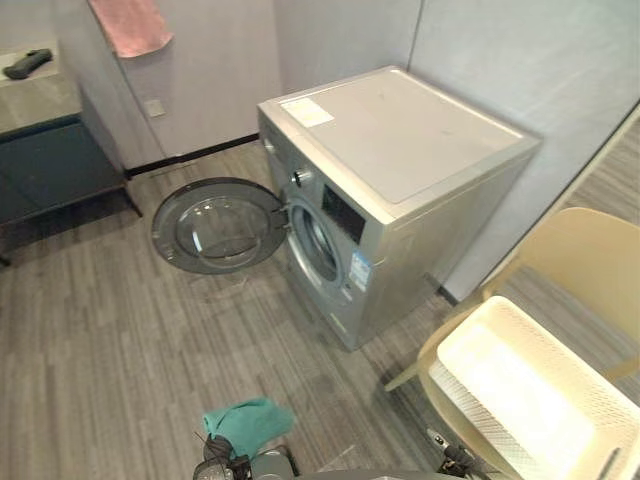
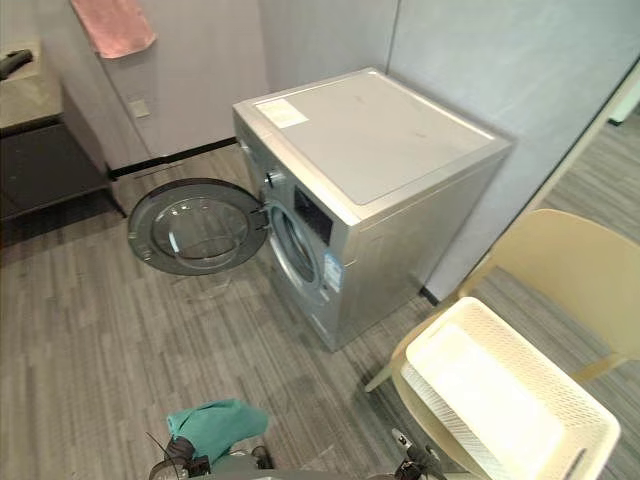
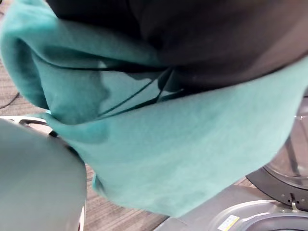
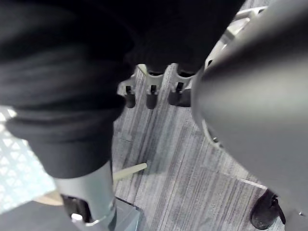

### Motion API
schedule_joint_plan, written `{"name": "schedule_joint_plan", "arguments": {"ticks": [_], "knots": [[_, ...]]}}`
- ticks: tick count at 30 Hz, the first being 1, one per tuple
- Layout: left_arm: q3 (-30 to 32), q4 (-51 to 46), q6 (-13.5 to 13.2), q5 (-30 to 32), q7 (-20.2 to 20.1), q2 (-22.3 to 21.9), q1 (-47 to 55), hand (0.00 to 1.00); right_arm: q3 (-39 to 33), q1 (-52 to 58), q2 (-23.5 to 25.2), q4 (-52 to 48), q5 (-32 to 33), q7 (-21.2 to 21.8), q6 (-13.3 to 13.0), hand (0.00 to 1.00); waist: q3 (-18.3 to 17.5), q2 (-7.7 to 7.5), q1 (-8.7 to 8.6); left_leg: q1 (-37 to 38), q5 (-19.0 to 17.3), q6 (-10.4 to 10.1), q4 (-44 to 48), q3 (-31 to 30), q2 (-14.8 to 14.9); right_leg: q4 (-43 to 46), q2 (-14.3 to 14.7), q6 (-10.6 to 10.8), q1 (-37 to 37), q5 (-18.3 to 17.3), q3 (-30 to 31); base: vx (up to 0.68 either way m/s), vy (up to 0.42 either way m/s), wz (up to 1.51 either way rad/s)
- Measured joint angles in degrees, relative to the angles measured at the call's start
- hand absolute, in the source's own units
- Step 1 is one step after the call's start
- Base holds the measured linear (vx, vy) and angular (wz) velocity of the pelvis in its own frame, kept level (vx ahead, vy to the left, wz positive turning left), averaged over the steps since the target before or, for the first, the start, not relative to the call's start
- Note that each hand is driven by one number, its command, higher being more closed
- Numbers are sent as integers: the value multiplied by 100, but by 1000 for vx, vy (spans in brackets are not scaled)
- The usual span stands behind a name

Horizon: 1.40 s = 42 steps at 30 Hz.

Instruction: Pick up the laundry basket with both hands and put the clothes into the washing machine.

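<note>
- Teal cloth (image 1: 248,422) is seen low at the near edge of the head view, bunched at the left hand (image 3: 207,38). In the left wrist view it is draped over that hand.
- The left hand is closed on the cloth.
- The right hand (image 4: 152,94) hangs loose over the floor; its fingers are relaxed and nothing is held.
- Laundry basket (image 1: 530,395) sits on the cream chair (image 1: 590,260) at the right. Its open side is up and it looks empty. Its long axis runs diagonally, from near the machine out to the near right.
- The step in hand is judged to be carrying the cloth to the drum opening (image 1: 318,243) of the washing machine (image 1: 400,190).
- The opening faces the robot's left-front. The door (image 1: 215,225) is swung fully open to that side, so the approach should be squared to the opening and kept clear of the door edge.
- The cloth is a crumpled lump, a little longer across the view, with its thinner end towards the machine side.
- It should be kept bunched, led in thin end first, and pushed well past the rim so no tail is left on the seal.
- Release should be delayed until the cloth is fully inside.
</note>
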Motion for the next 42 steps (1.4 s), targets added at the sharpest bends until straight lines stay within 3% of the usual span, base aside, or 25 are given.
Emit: {"name": "schedule_joint_plan", "arguments": {"ticks": [1, 2, 5, 7, 10, 12, 13, 14, 16, 18, 20, 21, 23, 24, 26, 28, 30, 33, 34, 35, 37, 38, 40, 41, 42], "knots": [[-102, 43, -5, -16, -4, -17, 32, 100, -11, 90, -96, -8, 41, 55, -11, 0, -37, 185, 11, 208, -1, 71, -105, -231, 11, 593, 143, -382, -275, 235, 1042, 119, 226, 97], [-36, 62, -5, -12, 12, 14, 44, 100, -33, 56, -69, -11, 84, 102, -18, 0, -13, 242, 4, 285, -15, 101, -134, -373, 12, 980, 402, -113, -430, -133, 1704, 101, 177, 71], [360, 211, 19, -8, 2, 239, 15, 100, -104, 22, 287, 3, 317, 244, -74, 0, 6, -168, -27, 463, 10, 202, -360, -420, -26, 2076, 1491, 214, -1210, -1514, 2889, 64, 27, 23], [526, 249, 92, 43, -40, 217, -134, 100, -379, 20, 390, 62, 461, 231, -73, 0, 37, -328, -38, 525, 6, 219, -536, -415, -104, 2131, 2060, 339, -1685, -1979, 2357, 61, -69, 24], [534, 340, 93, 208, -122, 30, -334, 100, -546, 97, 397, 215, 538, 203, -66, 0, 44, -307, -187, 596, 26, 249, -798, -554, -259, 1068, 2423, 318, -1671, -1995, 2023, 179, -117, 68], [525, 345, 97, 207, -137, -81, -506, 100, -537, 137, 402, 216, 646, 205, -76, 0, 18, -358, -364, 588, 57, 188, -795, -882, -450, 575, 2490, 16, -1517, -1673, 2258, 282, -159, 95], [522, 340, 95, 203, -146, -270, -607, 100, -584, 213, 383, 212, 701, 224, -102, 0, 44, -197, -376, 570, 62, 173, -585, -1102, -449, 541, 2510, -208, -1415, -1740, 2099, 210, -107, 50], [521, 335, 92, 201, -152, -364, -641, 100, -608, 238, 356, 206, 715, 224, -123, 0, 63, -145, -340, 555, 13, 132, -432, -1153, -397, 534, 2533, -226, -1354, -1794, 2016, 318, -143, 53], [307, 325, 84, 151, -251, -475, -642, 100, -630, 255, 260, 147, 815, 213, -166, 0, 9, 124, -399, 375, -477, -82, 761, -1392, -120, 155, 2762, -251, -833, -1818, 1712, 289, -83, 44], [96, 238, 82, 134, -264, -464, -640, 100, -591, 258, 264, -19, 885, 211, -168, 0, -25, 227, -348, 71, -591, -378, 2079, -1408, 54, 85, 2910, -291, -576, -1898, 1733, 321, -38, 3], [87, 67, 70, 101, -323, -463, -636, 100, -533, 179, 276, -176, 880, 196, -164, 0, 10, 296, -320, -376, -110, -912, 3556, -1616, 129, 125, 3001, -371, -462, -2020, 1812, 276, 30, -31], [104, -27, 64, 96, -336, -459, -614, 100, -380, 61, 263, -285, 880, 180, -168, 0, 154, 276, -252, -546, 464, -874, 4427, -1584, 214, 174, 3043, -495, -286, -2123, 2001, 218, 80, -58], [101, -51, 64, 94, -321, -453, -591, 100, -221, -59, 260, -300, 879, 92, -174, 0, 227, 300, -160, -704, 297, -603, 5096, -1405, 327, 206, 3003, -509, -93, -2210, 2262, 177, 108, -67], [91, -169, 54, 73, -304, -440, -592, 100, -28, -112, 275, -350, 878, 55, -172, 0, 261, 178, -122, -899, 87, -302, 5204, -1245, 452, 163, 2888, -479, -13, -2222, 2429, 221, 205, -77], [79, -231, 16, 3, -224, -368, -587, 100, 177, -219, 300, -486, 866, 40, -173, 0, 297, 26, -68, -1075, -113, -10, 4541, -914, 794, 119, 2615, -355, 71, -2218, 2709, 219, 204, -74], [107, -226, -41, -16, -154, -321, -576, 100, 521, -223, 299, -933, 812, -52, -188, 0, 284, 10, -35, -1023, -108, 53, 2389, -896, 1209, 21, 2286, -65, 98, -2236, 3112, 292, 314, -77], [172, -182, -65, -14, -60, -354, -481, 100, 634, -215, 243, -1179, 763, -97, -307, 0, 230, 102, -35, -762, 13, -139, 379, -1107, 1354, 46, 2079, 275, 107, -2412, 3365, 294, 403, -55], [271, 64, -68, -10, 60, -375, -403, 100, 572, -195, -42, -1173, 649, -186, -415, 0, 4, 299, -21, -617, 101, -310, -190, -1319, 1422, 129, 1723, 823, 127, -2868, 3864, 330, 599, -64], [284, 115, -70, -16, 77, -356, -361, 100, 535, -216, -73, -1112, 646, -186, -428, 0, -53, 292, -7, -676, 411, -763, -1, -1331, 1362, 97, 1647, 932, 127, -2924, 4001, 516, 869, -92], [297, 173, -68, -11, 133, -163, -370, 100, 442, -200, 20, -852, 649, -182, -431, 0, -292, 54, -78, -974, 253, -804, 695, -1142, 999, -73, 1150, 917, 106, -2842, 4384, 354, 576, -50], [122, 428, -60, -11, 139, 143, -554, 100, 302, -145, 193, -516, 647, -160, -387, 0, -492, -219, -202, -1194, -9, -640, 1101, -1008, 736, -96, 933, 940, -107, -2094, 4839, 452, 664, -16], [3, 488, -49, -8, 131, 226, -586, 100, 244, -167, 237, -387, 648, -171, -366, 0, -499, -239, -203, -1190, -43, -580, 1128, -947, 705, -31, 915, 898, -208, -1814, 4988, 516, 730, -33], [-398, 561, -21, 118, 130, 318, -601, 100, 147, -75, 309, -263, 648, -183, -263, 0, -424, -151, -260, -621, -144, -393, 794, -522, 695, 714, 1003, 745, -629, -517, 5174, 384, 473, -69], [-482, 562, -1, 165, 129, 316, -571, 100, 145, -38, 310, -260, 647, -166, -260, 0, -339, -22, -276, -329, -167, -351, 617, -368, 723, 1061, 1083, 749, -815, -568, 5163, 309, 341, -96], [-590, 562, 10, 214, 132, 326, -549, 100, 144, 24, 315, -254, 650, -140, -260, 0, -297, 19, -333, 226, -173, -337, 301, -53, 720, 1819, 1201, 717, -1168, -951, 5001, 224, 272, -111]]}}
